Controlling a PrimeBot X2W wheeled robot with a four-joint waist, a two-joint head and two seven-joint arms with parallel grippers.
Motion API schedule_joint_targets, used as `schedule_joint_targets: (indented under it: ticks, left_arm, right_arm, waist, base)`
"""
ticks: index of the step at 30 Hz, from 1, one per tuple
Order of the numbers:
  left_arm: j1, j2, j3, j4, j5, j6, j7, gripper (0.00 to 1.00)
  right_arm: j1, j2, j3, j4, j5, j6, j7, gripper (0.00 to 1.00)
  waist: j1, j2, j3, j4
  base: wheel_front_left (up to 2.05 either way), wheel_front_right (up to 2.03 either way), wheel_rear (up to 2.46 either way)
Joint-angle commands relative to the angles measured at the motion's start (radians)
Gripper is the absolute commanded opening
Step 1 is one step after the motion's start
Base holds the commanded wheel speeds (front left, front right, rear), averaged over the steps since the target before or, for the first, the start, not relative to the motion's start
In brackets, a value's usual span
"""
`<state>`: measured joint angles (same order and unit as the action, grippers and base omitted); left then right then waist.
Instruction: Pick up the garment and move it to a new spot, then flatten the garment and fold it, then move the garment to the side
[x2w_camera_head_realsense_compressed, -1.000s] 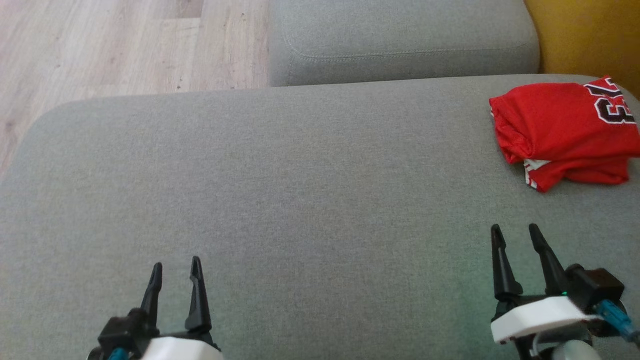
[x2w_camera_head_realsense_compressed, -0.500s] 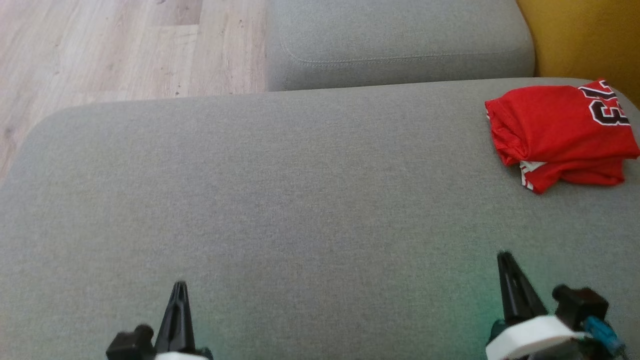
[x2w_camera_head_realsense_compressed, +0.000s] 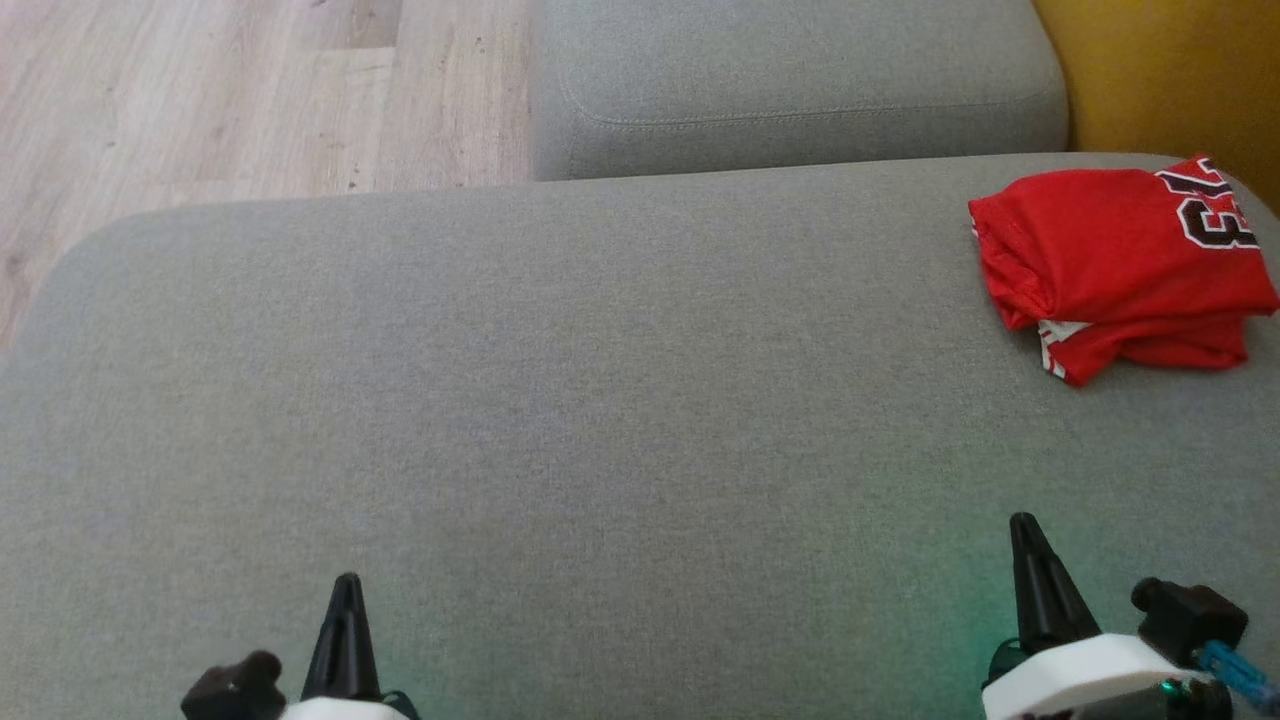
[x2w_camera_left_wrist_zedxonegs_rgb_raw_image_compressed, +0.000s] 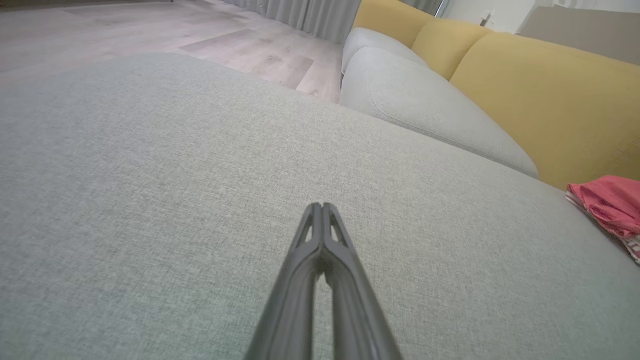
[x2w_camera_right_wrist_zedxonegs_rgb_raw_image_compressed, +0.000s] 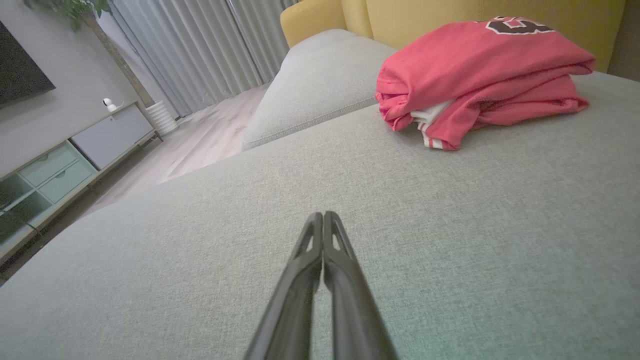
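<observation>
You hold both the left gripper (x2w_camera_head_realsense_compressed: 346, 590) and right gripper (x2w_camera_head_realsense_compressed: 1022, 530) clenched on nothing, low over the grey cushion (x2w_camera_head_realsense_compressed: 600, 400). The garment (x2w_camera_head_realsense_compressed: 1115, 265) lies folded at the cushion's far right corner, well apart from both, which suggests the set-aside step is done.

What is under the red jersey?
The red jersey rests on the grey seat cushion; a white striped edge pokes out between its lower folds. Whatever lies directly beneath is covered.
</observation>
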<state>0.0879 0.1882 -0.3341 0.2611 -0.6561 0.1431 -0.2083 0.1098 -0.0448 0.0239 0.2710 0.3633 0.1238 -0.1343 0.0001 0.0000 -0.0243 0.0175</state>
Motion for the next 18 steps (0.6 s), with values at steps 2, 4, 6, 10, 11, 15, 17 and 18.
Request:
schedule_joint_targets:
  ticks: [2, 4, 6, 10, 11, 15, 17, 18]
  left_arm:
    - [-0.049, 0.001, 0.031, -0.025, -0.028, -0.011, 0.008, 0.00]
    - [-0.052, -0.001, 0.038, -0.024, -0.046, -0.016, 0.014, 0.00]
    - [-0.055, -0.003, 0.045, -0.023, -0.064, -0.021, 0.019, 0.00]
    - [-0.061, -0.008, 0.060, -0.022, -0.099, -0.030, 0.030, 0.00]
    - [-0.062, -0.009, 0.064, -0.022, -0.108, -0.033, 0.033, 0.00]
    - [-0.068, -0.014, 0.078, -0.022, -0.142, -0.043, 0.044, 0.00]
    - [-0.070, -0.016, 0.086, -0.022, -0.160, -0.048, 0.050, 0.00]
    - [-0.072, -0.017, 0.090, -0.022, -0.169, -0.050, 0.052, 0.00]
  right_arm:
    - [-0.053, -0.010, -0.005, -0.032, 0.040, 0.001, 0.005, 0.00]
    - [-0.056, -0.011, -0.006, -0.032, 0.064, 0.001, 0.009, 0.00]
    - [-0.059, -0.012, -0.007, -0.032, 0.088, 0.001, 0.012, 0.00]
    - [-0.065, -0.013, -0.010, -0.032, 0.134, 0.002, 0.019, 0.00]
    - [-0.066, -0.013, -0.010, -0.032, 0.146, 0.002, 0.021, 0.00]
    - [-0.072, -0.015, -0.013, -0.031, 0.192, 0.002, 0.028, 0.00]
    - [-0.075, -0.015, -0.015, -0.031, 0.216, 0.002, 0.032, 0.00]
    - [-0.077, -0.016, -0.015, -0.031, 0.227, 0.002, 0.034, 0.00]
  waist:
    - [-0.0001, 0.0000, 0.001, 0.000]
    - [-0.0001, 0.0000, 0.001, -0.001]
    - [-0.0001, 0.0000, 0.002, -0.001]
    - [-0.0001, 0.0000, 0.003, -0.002]
    - [-0.0001, 0.0000, 0.003, -0.002]
    - [-0.0001, 0.0000, 0.004, -0.002]
    - [-0.0001, 0.0000, 0.004, -0.003]
    - [-0.0001, 0.0000, 0.005, -0.003]
  base:
    - [0.00, 0.00, 0.00]
    - [0.00, 0.00, 0.00]
    - [0.00, 0.00, 0.00]
    - [0.00, 0.00, 0.00]
    - [0.00, 0.00, 0.00]
    - [0.00, 0.00, 0.00]
    - [0.00, 0.00, 0.00]
    - [0.00, 0.00, 0.00]
